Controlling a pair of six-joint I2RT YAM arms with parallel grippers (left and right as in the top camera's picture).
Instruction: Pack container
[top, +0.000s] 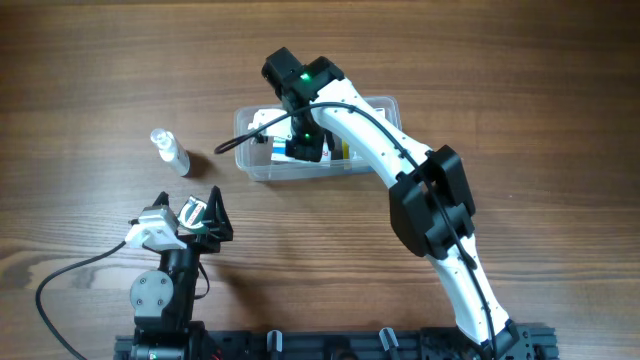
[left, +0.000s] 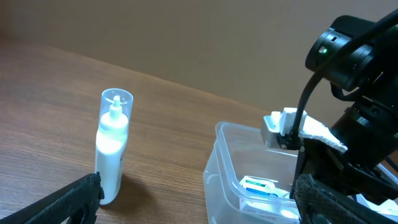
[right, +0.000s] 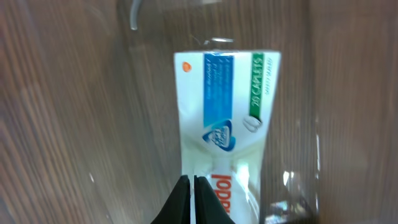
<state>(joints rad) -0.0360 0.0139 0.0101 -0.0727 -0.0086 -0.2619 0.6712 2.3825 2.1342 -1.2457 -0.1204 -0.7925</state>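
White clear-capped bottle (top: 170, 151) stood on tabletop left of clear rectangular plastic tub (top: 388, 103), nearer wide-open empty left gripper (top: 188, 203); right gripper (right: 191, 186) closed, nothing held, inside tub.

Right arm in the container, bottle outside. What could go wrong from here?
1. The bottle stands upright and narrow; an off-centre approach by the open left gripper could tip it.
2. The right gripper is shut low inside the container, over a box; a crooked exit might catch the wall and drag it.
3. Bringing the bottle over now, the arms may clash.
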